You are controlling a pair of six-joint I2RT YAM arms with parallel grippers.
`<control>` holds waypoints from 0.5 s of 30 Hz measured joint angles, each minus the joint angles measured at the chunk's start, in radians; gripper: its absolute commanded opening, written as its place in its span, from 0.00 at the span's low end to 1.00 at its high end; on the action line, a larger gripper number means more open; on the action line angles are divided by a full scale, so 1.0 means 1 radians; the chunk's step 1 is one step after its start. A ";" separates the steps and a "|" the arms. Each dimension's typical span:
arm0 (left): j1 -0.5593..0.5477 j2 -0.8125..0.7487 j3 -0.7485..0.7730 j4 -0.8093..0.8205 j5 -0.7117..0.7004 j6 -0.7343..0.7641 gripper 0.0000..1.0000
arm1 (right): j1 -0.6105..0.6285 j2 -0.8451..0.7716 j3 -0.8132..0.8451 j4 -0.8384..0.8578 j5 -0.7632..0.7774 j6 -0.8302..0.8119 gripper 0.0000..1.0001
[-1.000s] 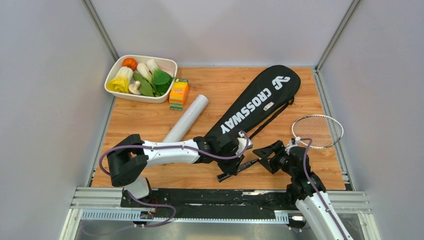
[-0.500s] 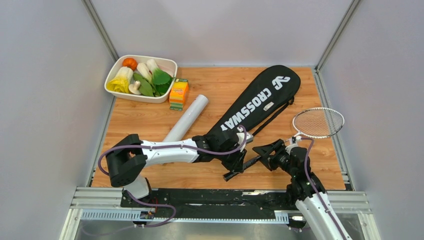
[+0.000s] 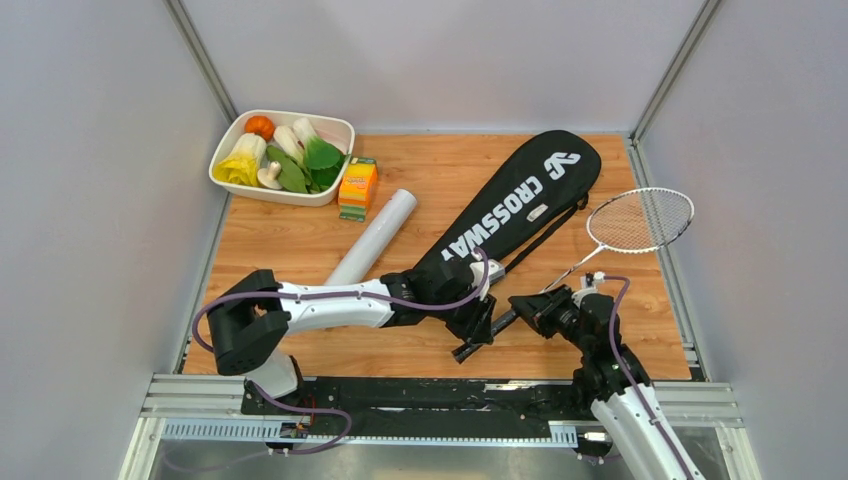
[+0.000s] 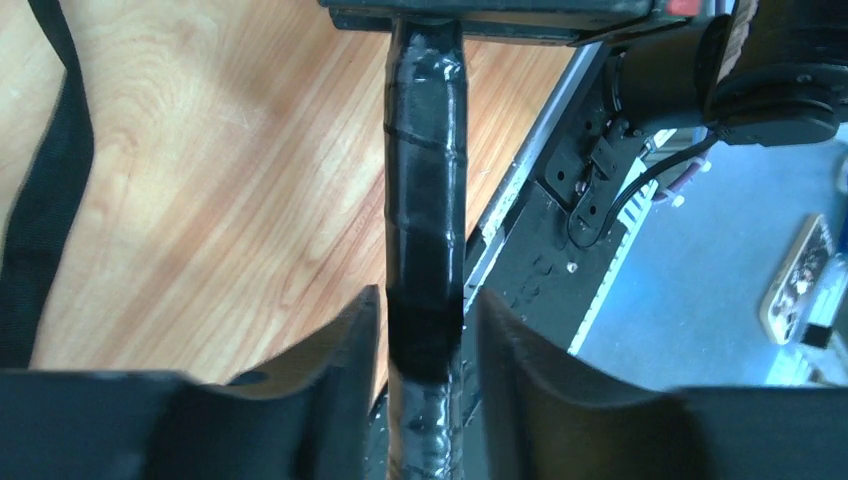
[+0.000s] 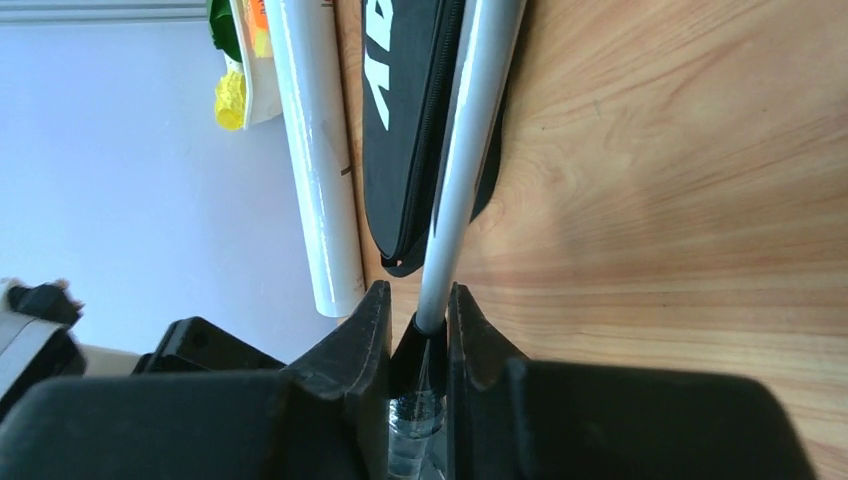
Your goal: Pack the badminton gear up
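A racket with a white frame lies slanted at the right, its shaft running down-left to a black handle. My left gripper is opening around that handle near its butt. My right gripper is shut on the black cone where the white shaft leaves the handle. The black CROSSWAY bag lies diagonally just left of the racket. The long white tube lies to the left of the bag.
A white dish of toy vegetables stands at the back left, with a small orange-and-green box beside it. The bag's black strap trails over the wood. Grey walls close in on both sides, and a metal rail runs along the near edge.
The racket head has swung away. My right gripper has closed from open onto the cone of the handle. My left gripper has shifted slightly right, now opening.
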 measured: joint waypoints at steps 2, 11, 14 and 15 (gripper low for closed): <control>0.002 -0.016 0.000 -0.009 -0.010 0.019 0.71 | 0.001 0.003 -0.002 0.007 -0.003 0.000 0.00; 0.113 -0.130 0.103 -0.162 -0.078 0.155 0.74 | 0.002 0.104 -0.005 0.035 -0.070 -0.108 0.00; 0.190 -0.129 0.169 -0.207 -0.098 0.217 0.72 | 0.002 0.117 -0.005 0.037 -0.111 -0.140 0.00; 0.210 -0.126 0.186 -0.218 -0.099 0.238 0.71 | 0.002 0.116 -0.005 0.039 -0.122 -0.147 0.00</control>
